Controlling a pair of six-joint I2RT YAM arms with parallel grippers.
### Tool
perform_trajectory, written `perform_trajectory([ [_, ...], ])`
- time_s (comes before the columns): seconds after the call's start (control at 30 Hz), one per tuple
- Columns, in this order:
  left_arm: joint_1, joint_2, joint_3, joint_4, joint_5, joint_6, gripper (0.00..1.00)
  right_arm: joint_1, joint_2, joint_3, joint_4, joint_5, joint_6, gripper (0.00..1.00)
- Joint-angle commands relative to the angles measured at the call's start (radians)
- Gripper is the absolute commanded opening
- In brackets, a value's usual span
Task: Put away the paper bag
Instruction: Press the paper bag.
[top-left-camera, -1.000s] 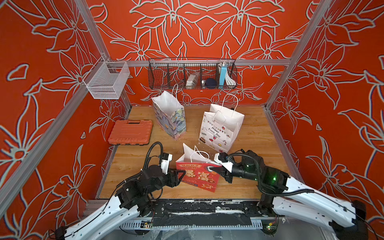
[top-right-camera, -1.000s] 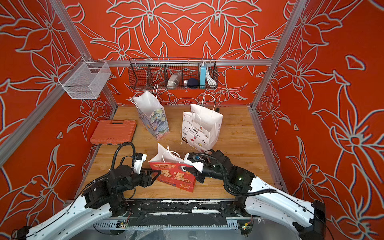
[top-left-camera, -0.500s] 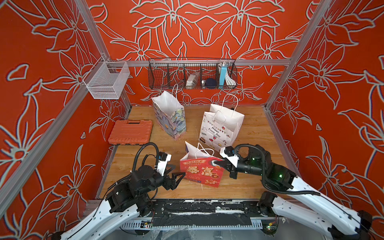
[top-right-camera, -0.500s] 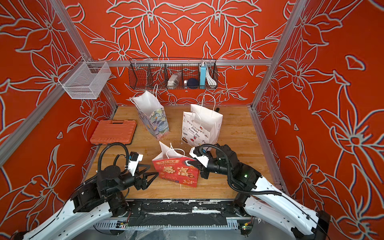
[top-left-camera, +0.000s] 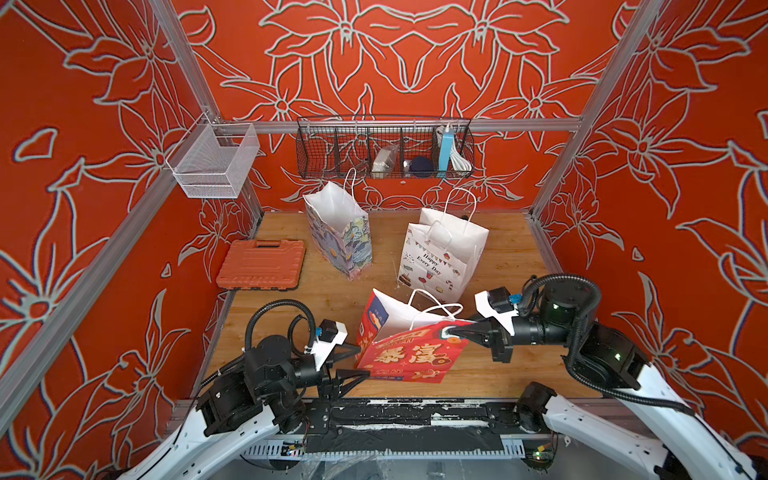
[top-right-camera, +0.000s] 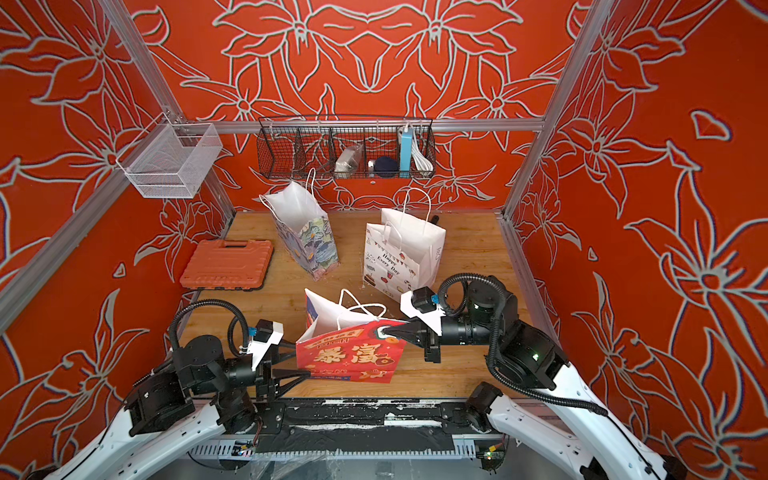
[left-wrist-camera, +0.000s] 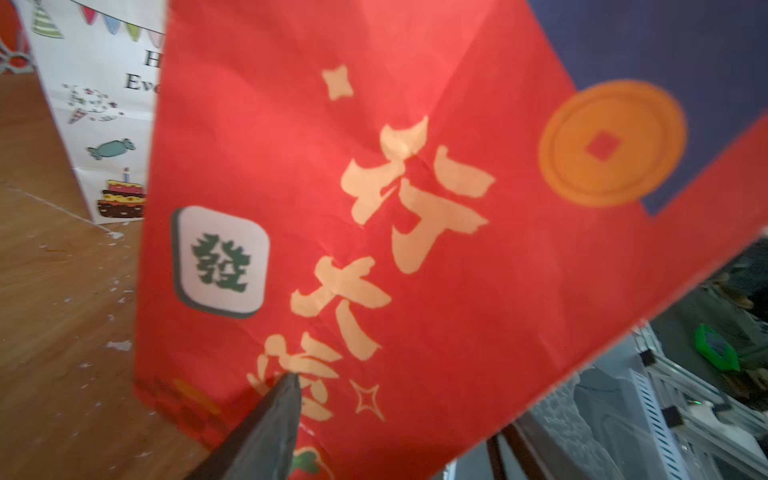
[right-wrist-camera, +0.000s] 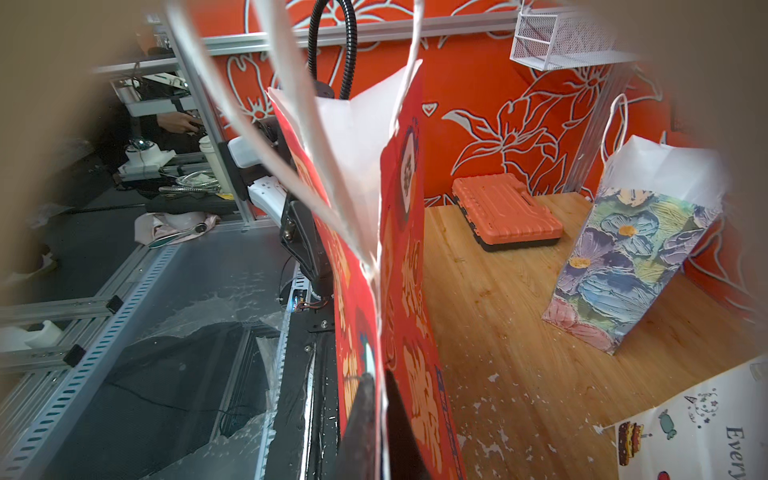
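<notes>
You are working over a wooden surface (top-left-camera: 511, 266) boxed in by red flowered walls. The widest thing hung on them is the black wire basket (top-left-camera: 332, 145) on the back rail, with small items in its right-hand compartments. Below it two bags stand well apart from your arms: the white bag (top-left-camera: 440, 257) printed "Happy Every Day" towards the right, and the floral bag (top-left-camera: 345, 237) just left of it, both upright with their mouths open. Your task item, the red paper bag (top-left-camera: 409, 357), is at the front middle of the surface between your two arms. It is upright and tipped a little, its gold-lettered face towards the cameras in both top views (top-right-camera: 349, 357); you cannot tell whether its base touches the wood. The orange hard case (top-left-camera: 261, 264) lies flat at the left edge, and the white mesh basket (top-left-camera: 212, 166) hangs on the left rail above it. Your right tool (top-left-camera: 451, 331) is clamped together on the red bag's upper rim at its right corner; the right wrist view shows the paper pinched between both fingers (right-wrist-camera: 365, 415). Your left tool (top-left-camera: 361, 360) has its jaws apart at the bag's lower left corner, and in the left wrist view one fingertip (left-wrist-camera: 286, 386) meets the red side panel. The bag's white cord handles (top-left-camera: 432, 309) stand loose above the rim.
</notes>
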Motion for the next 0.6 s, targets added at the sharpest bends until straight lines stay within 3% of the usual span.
perform_trajectory([
  [0.0, 0.002, 0.045, 0.014, 0.084, 0.15, 0.037, 0.58, -0.006, 0.001, 0.009, 0.046, -0.067, 0.042, 0.0],
  [0.17, 0.002, 0.097, 0.028, 0.12, 0.187, 0.062, 0.42, -0.007, 0.015, -0.006, 0.036, -0.057, 0.027, 0.0],
  [0.57, 0.002, 0.111, 0.072, 0.325, 0.144, -0.017, 0.44, -0.007, 0.063, -0.05, -0.017, -0.054, -0.028, 0.0],
])
